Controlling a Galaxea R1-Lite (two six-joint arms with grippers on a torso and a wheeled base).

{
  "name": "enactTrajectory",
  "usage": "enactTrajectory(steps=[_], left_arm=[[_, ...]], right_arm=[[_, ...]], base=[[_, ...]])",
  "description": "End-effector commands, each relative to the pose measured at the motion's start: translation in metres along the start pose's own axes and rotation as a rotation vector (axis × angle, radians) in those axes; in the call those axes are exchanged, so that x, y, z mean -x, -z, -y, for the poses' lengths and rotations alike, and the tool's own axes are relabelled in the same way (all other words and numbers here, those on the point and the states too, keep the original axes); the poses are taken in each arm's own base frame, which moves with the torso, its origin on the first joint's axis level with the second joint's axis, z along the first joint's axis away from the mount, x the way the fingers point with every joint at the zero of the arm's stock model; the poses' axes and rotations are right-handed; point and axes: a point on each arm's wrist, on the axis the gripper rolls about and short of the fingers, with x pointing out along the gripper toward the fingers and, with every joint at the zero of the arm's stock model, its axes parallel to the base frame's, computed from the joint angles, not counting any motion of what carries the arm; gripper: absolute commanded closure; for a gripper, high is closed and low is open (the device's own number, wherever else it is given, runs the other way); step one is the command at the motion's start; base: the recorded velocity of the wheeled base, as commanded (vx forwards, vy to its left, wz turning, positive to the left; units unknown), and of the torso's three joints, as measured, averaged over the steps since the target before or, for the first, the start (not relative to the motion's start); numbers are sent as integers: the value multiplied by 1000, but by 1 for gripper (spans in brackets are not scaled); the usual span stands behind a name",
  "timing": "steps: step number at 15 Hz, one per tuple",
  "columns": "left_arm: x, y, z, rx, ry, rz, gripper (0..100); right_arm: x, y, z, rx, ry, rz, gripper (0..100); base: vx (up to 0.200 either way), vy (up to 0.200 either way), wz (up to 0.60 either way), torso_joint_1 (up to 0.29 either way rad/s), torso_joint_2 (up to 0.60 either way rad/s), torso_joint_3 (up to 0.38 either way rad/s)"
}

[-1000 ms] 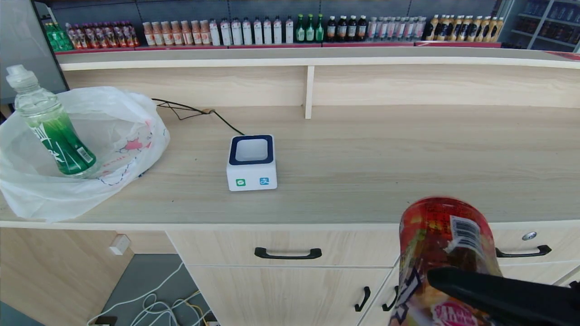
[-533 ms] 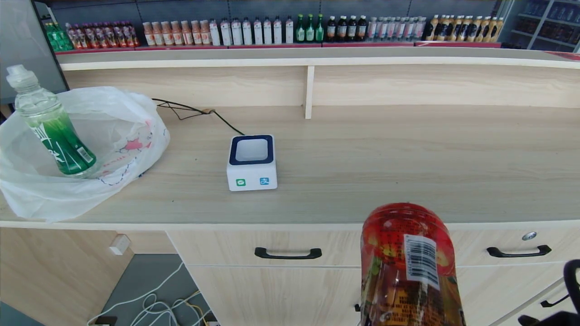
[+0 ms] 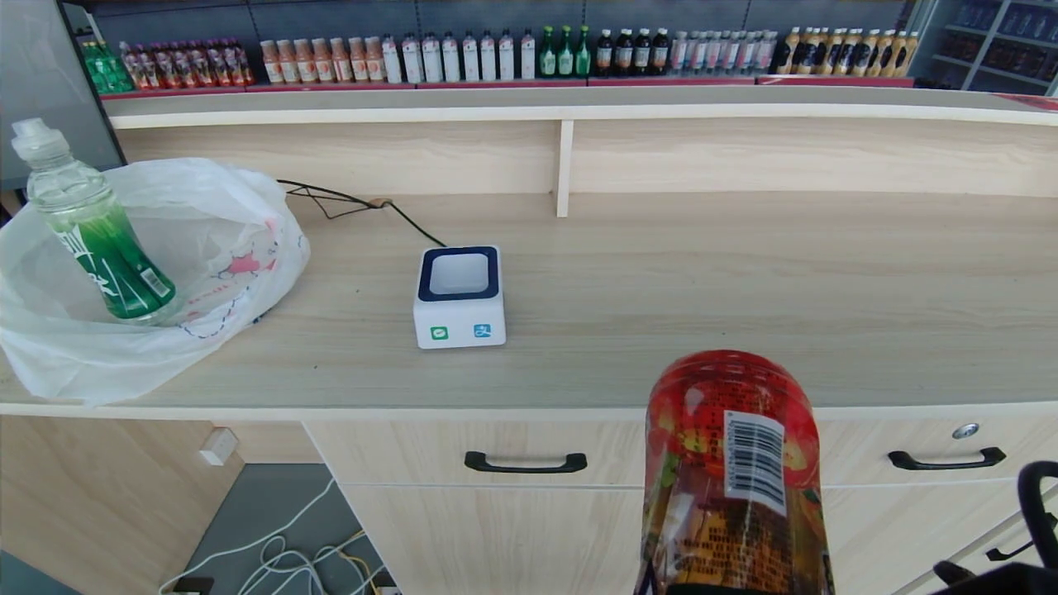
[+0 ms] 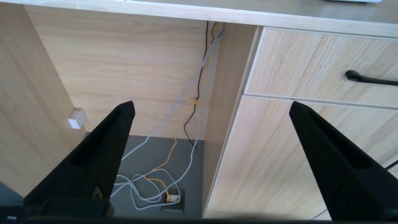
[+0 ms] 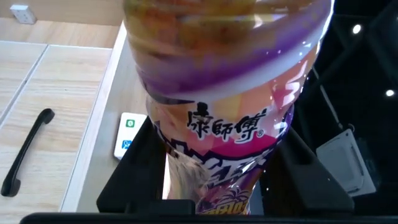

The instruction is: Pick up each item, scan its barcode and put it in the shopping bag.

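Observation:
A red-labelled drink bottle [image 3: 731, 471] hangs in front of the counter's front edge, to the right of the scanner, its base pointing up and its barcode [image 3: 754, 459] facing the head camera. My right gripper [image 5: 217, 171] is shut on the bottle [image 5: 227, 81], with a black finger on each side of its body. The white scanner [image 3: 459, 296] with a dark-rimmed window sits mid-counter. At the far left a white plastic shopping bag [image 3: 223, 248] lies open with a green bottle [image 3: 99, 235] leaning in it. My left gripper [image 4: 211, 109] is open, low beside the cabinet.
The scanner's black cable [image 3: 355, 202] runs to the back wall of the wooden counter [image 3: 702, 273]. Drawers with black handles [image 3: 525, 463] lie below the front edge. Loose cables [image 4: 186, 124] hang under the counter. Bottle-filled shelves [image 3: 529, 54] stand far behind.
The red bottle has swung left and slightly up in my right gripper, and its barcode has turned towards the head camera. The black arm part across it has dropped from the head view.

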Motion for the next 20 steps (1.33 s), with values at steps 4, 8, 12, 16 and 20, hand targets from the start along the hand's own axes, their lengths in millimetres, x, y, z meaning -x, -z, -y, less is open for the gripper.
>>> enactTrajectory(steps=[4,8,12,16,20], left_arm=[[0,0,0,1,0,0,0],[0,0,0,1,0,0,0],[0,0,0,1,0,0,0],[0,0,0,1,0,0,0],[0,0,0,1,0,0,0]], right_arm=[[-1,0,0,19,-2,-3,100],[-4,3,4,42,10,-11,100],[-6,4,5,40,4,-14,100],[-6,4,4,40,3,-14,100],[-6,5,4,22,1,-18,100]], base=[[0,0,0,0,0,0],[0,0,0,0,0,0],[0,0,0,0,0,0],[0,0,0,0,0,0],[0,0,0,0,0,0]])
